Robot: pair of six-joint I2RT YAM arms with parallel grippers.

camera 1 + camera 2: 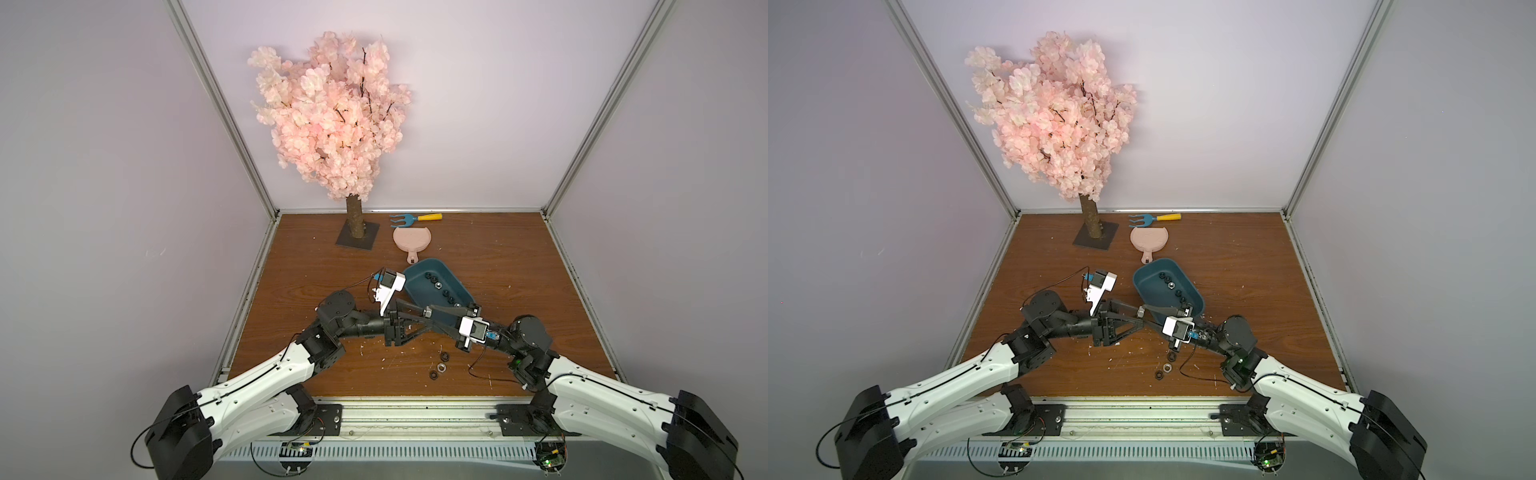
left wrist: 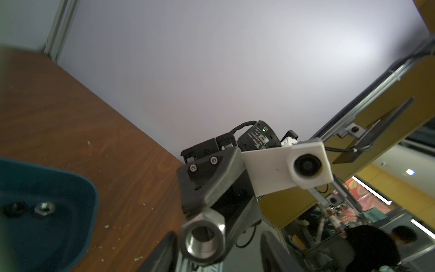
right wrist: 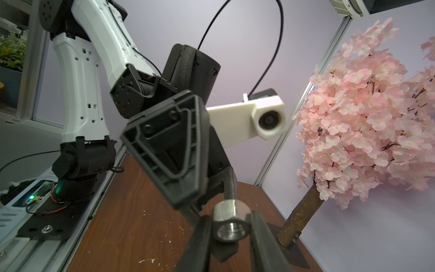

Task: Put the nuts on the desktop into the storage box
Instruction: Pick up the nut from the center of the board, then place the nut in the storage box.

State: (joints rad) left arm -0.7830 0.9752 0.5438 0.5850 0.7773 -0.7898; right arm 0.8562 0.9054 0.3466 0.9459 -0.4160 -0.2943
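Note:
Just above the desktop (image 1: 519,270), near the front edge of the storage box (image 1: 419,291), my two grippers meet tip to tip. My right gripper (image 3: 231,233) is shut on a shiny silver nut (image 3: 231,223), which also shows in both top views (image 1: 427,311) (image 1: 1140,311). My left gripper (image 2: 219,254) is open, its fingers (image 2: 164,254) standing apart on either side of that nut (image 2: 202,237). The teal storage box (image 1: 1152,286) (image 2: 58,188) holds several nuts, mostly black (image 1: 446,294) and one silver (image 2: 44,208). Three more nuts (image 1: 440,368) (image 1: 1167,367) lie on the desktop below the right gripper.
A pink blossom tree (image 1: 332,112) on a dark square base (image 1: 358,237) stands at the back. A pink dustpan (image 1: 411,241) and a blue rake with a yellow handle (image 1: 415,218) lie behind the box. Walls close in three sides; a metal rail (image 1: 415,415) runs along the front.

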